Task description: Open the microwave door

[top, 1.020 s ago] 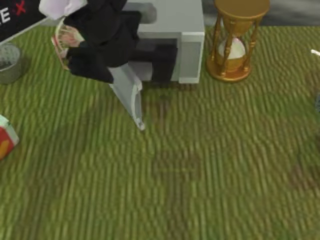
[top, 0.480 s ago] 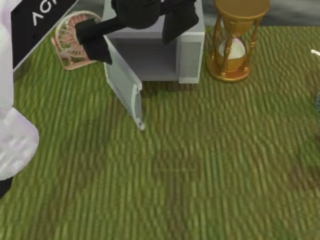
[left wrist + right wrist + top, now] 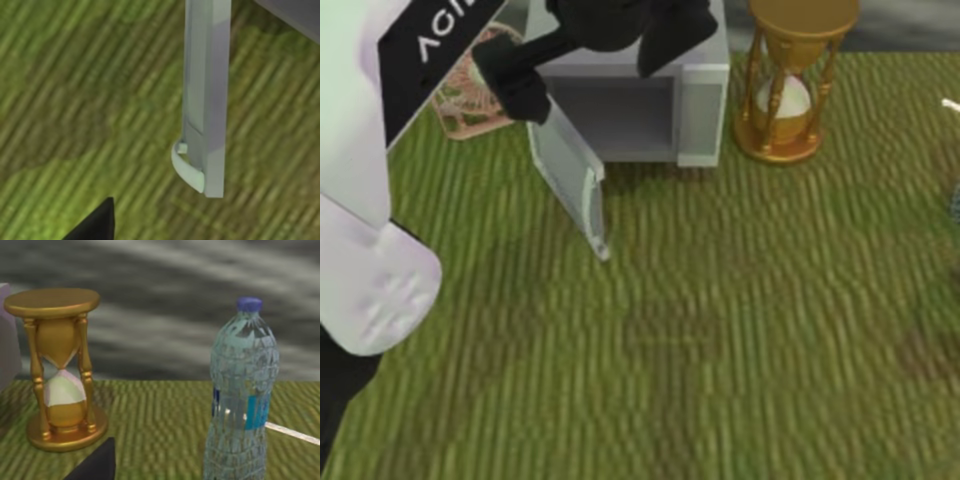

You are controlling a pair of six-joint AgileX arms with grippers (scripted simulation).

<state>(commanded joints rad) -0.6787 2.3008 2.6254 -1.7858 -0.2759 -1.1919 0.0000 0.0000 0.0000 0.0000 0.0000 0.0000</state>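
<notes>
Silver door stands swung out toward the near side, its handle free of me. Behind it the microwave gapes at the far left. My left claw hovers above, fingers spread; I would lift clear without brushing the door.

The left arm covers part of the pink fan beside the microwave, whose top is cut off. The left pincer seems open, its fingertips barely distinguishable.
</notes>
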